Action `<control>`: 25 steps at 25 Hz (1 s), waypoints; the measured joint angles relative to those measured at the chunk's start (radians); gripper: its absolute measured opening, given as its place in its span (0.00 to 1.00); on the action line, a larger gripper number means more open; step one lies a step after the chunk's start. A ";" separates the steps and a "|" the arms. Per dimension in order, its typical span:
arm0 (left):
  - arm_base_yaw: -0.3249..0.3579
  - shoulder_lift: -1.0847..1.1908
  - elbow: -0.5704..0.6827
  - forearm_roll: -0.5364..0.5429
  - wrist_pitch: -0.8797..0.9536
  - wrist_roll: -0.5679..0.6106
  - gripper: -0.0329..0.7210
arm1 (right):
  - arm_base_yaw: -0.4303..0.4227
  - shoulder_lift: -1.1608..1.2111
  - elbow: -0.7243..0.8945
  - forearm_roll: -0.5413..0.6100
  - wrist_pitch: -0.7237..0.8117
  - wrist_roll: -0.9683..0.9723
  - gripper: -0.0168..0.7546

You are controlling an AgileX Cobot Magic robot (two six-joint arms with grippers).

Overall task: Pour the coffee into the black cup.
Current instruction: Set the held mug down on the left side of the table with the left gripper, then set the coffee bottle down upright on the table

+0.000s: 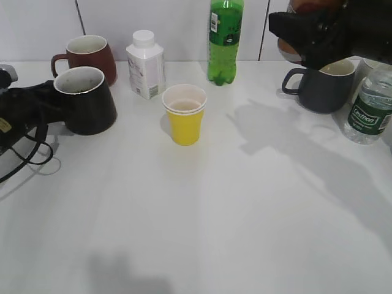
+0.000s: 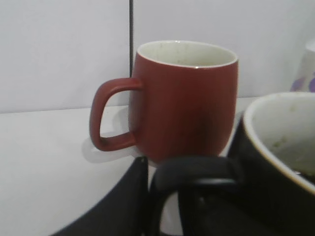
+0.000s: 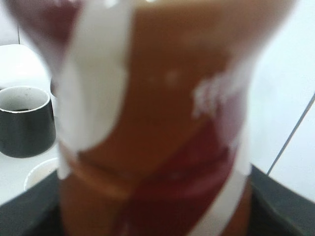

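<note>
The black cup (image 1: 86, 101) stands at the left of the table, glossy, with a white speckled inside. My left gripper (image 1: 50, 101) is shut on its loop handle (image 2: 197, 172); the cup's rim shows at the right of the left wrist view (image 2: 275, 142). My right gripper (image 1: 309, 30) is at the top right, raised above the table and shut on the coffee bottle (image 1: 291, 50), which it mostly hides. In the right wrist view the bottle's brown, red and white label (image 3: 157, 118) fills the frame, blurred. The bottle's neck is hidden.
A maroon mug (image 1: 89, 55) stands just behind the black cup, a white carton (image 1: 146, 64) beside it. A yellow paper cup (image 1: 184, 116) is mid-table. A green soda bottle (image 1: 225, 40) is at the back; a dark grey mug (image 1: 324, 86) and a water bottle (image 1: 370, 107) are at the right.
</note>
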 joint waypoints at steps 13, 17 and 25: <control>0.000 -0.115 0.198 -0.106 -0.021 -0.003 0.34 | 0.000 0.047 0.000 0.061 0.009 0.000 0.71; 0.000 -0.183 0.264 -0.114 -0.021 -0.003 0.35 | 0.000 0.105 0.000 0.146 0.014 -0.001 0.71; -0.004 -0.340 0.397 -0.070 -0.017 -0.003 0.36 | 0.000 0.271 0.000 0.229 0.014 -0.092 0.71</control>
